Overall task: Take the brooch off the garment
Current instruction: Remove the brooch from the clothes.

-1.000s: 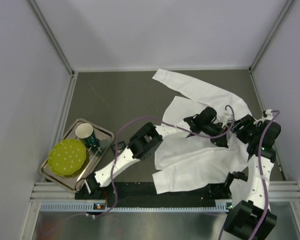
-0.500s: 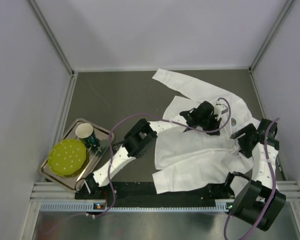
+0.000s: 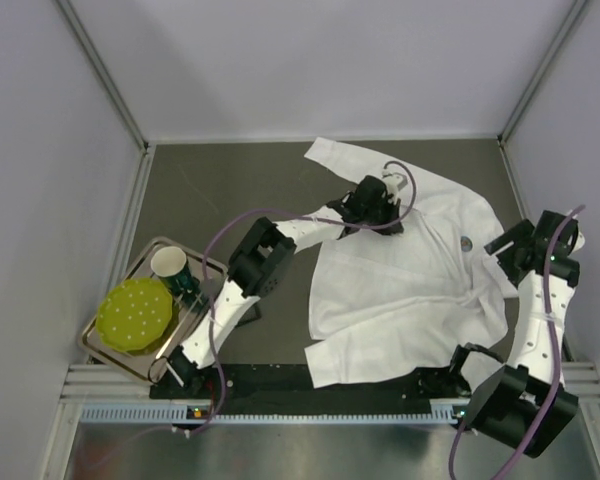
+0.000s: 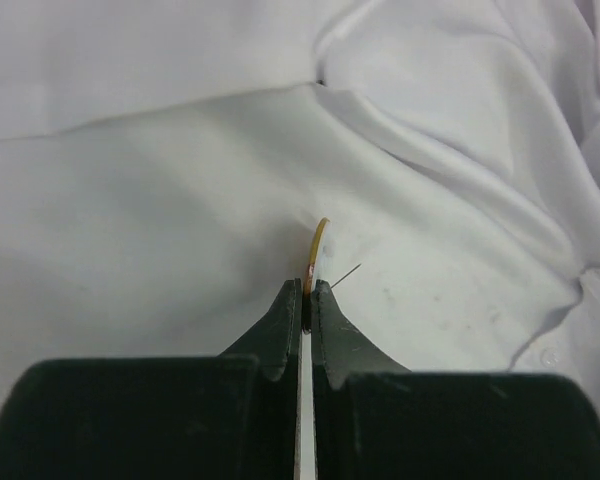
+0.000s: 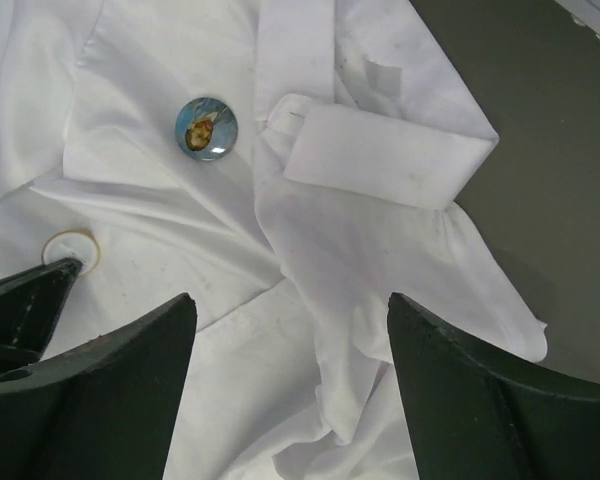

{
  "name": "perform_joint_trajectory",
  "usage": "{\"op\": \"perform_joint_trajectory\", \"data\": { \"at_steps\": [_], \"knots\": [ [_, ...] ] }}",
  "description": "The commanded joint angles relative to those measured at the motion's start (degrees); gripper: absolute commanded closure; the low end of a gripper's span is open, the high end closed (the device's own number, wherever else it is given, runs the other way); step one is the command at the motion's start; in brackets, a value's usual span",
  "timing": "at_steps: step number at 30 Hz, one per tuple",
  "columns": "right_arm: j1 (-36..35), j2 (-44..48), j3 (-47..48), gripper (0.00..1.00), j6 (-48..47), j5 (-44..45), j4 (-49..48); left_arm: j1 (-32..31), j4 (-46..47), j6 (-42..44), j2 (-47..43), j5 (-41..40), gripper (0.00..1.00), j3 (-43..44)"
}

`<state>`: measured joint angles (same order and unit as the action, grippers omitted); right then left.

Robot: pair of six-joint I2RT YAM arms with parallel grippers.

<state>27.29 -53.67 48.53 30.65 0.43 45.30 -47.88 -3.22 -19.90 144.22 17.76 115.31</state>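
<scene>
The white shirt [image 3: 410,290] lies spread on the dark table, right of centre. My left gripper [image 3: 378,212] is over its upper left part. In the left wrist view the gripper [image 4: 308,290] is shut on a thin gold-rimmed brooch [image 4: 318,245], seen edge-on just above the cloth [image 4: 160,200], with a fine pin sticking out beside it. A second round blue brooch [image 3: 466,242] sits on the shirt near the collar and shows in the right wrist view [image 5: 206,128]. My right gripper [image 3: 515,245] is open and empty over the shirt's right edge [image 5: 290,305].
A metal tray [image 3: 212,268] at the left holds a yellow-green dotted disc [image 3: 133,313] and a white cup [image 3: 169,263]. The small pale ring [image 5: 70,247] below the blue brooch is the brooch held in my left gripper. A folded cuff [image 5: 380,155] lies near bare table. Walls close three sides.
My left gripper has moved up and to the left across the shirt, staying shut. My right gripper has pulled back to the right, uncovering the blue brooch.
</scene>
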Motion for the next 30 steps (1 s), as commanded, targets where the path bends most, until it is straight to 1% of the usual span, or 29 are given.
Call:
{"op": "perform_joint_trajectory", "data": {
  "at_steps": [1,2,3,4,6,7,10,11,12,13,14,16,18,20,21,22,23,24,27,29,30],
  "knots": [
    [-2.41,-4.94,3.06,0.23,-0.34,-0.16,-6.43,5.24,-2.14,-2.15,-0.79,-4.84,1.00,-2.10],
    [-2.94,-6.00,2.62,0.23,-0.07,-1.82,-8.71,6.12,-2.05,-2.94,-0.35,-3.01,1.00,-2.19],
    [-3.73,-7.40,2.62,0.23,0.80,-2.88,-13.52,7.52,-2.05,-4.17,-0.17,-2.65,1.00,-2.19],
    [-4.08,-12.03,3.05,0.23,1.25,-5.24,-15.05,8.06,-2.05,-4.44,-0.17,-2.64,1.00,-2.89],
    [-4.87,-17.93,6.30,0.24,2.21,-7.01,-17.08,9.72,-2.14,-5.49,-0.43,-2.82,1.00,-3.51],
    [-6.09,-23.18,7.62,0.25,2.13,-8.50,-19.00,10.34,-2.40,-6.28,-0.35,-2.64,1.00,-3.77],
    [-9.43,-29.98,12.71,0.27,0.38,-7.20,-20.77,12.45,-2.41,-7.00,-1.22,-2.11,1.00,-5.69],
    [-9.97,-33.40,14.73,0.28,0.28,-5.98,-20.78,12.72,-1.62,-6.12,-2.70,-2.11,1.00,-6.49],
    [-10.06,-34.73,15.36,0.29,0.54,-5.88,-20.95,13.07,-0.39,-3.50,-3.50,-1.94,1.00,-7.02],
    [-10.15,-36.23,15.97,0.32,0.63,-7.35,-21.39,12.99,-0.29,-1.91,-4.73,-1.76,1.00,-7.20],
    [-10.24,-38.68,16.94,0.42,0.55,-8.41,-22.61,12.99,-0.99,-0.77,-4.83,-1.85,1.00,-6.50],
    [-10.59,-41.42,18.78,0.45,-0.77,-11.04,-22.62,13.07,-5.01,0.65,-4.57,-2.37,1.00,-3.18],
    [-11.82,-43.27,20.37,0.46,-2.43,-8.45,-22.62,13.16,-6.09,0.57,-4.65,-2.90,1.00,-2.37],
    [-12.08,-44.15,21.86,0.44,-3.05,-8.07,-22.53,13.42,-6.88,0.48,-5.53,-2.91,1.00,-2.37],
    [-12.17,-44.94,22.22,0.43,-3.67,-8.77,-22.62,13.69,-6.80,0.82,-6.05,-3.08,1.00,-2.80],
    [-12.52,-45.81,22.74,0.40,-4.54,-9.30,-22.62,13.78,-7.06,1.00,-7.28,-5.43,1.00,-3.59],
    [-12.96,-46.78,24.49,0.38,-5.25,-9.22,-22.45,13.95,-7.15,1.18,-7.81,-6.06,1.00,-3.95],
    [-14.27,-49.31,25.63,0.36,-6.12,-9.65,-21.05,14.91,-7.23,0.92,-7.99,-6.24,1.00,-4.21],
    [-16.99,-52.93,29.51,0.32,-7.10,-10.01,-18.77,17.46,-8.64,-0.75,-7.03,-3.71,1.00,-4.04],
    [-18.75,-55.31,31.70,0.31,-7.71,-8.78,-17.88,18.25,-7.42,-1.02,-7.46,-2.65,1.00,-6.22],
    [-19.63,-55.92,32.15,0.31,-8.50,-6.60,-17.62,18.52,-7.32,-1.10,-7.64,-2.64,1.00,-7.10]
  ]
}}
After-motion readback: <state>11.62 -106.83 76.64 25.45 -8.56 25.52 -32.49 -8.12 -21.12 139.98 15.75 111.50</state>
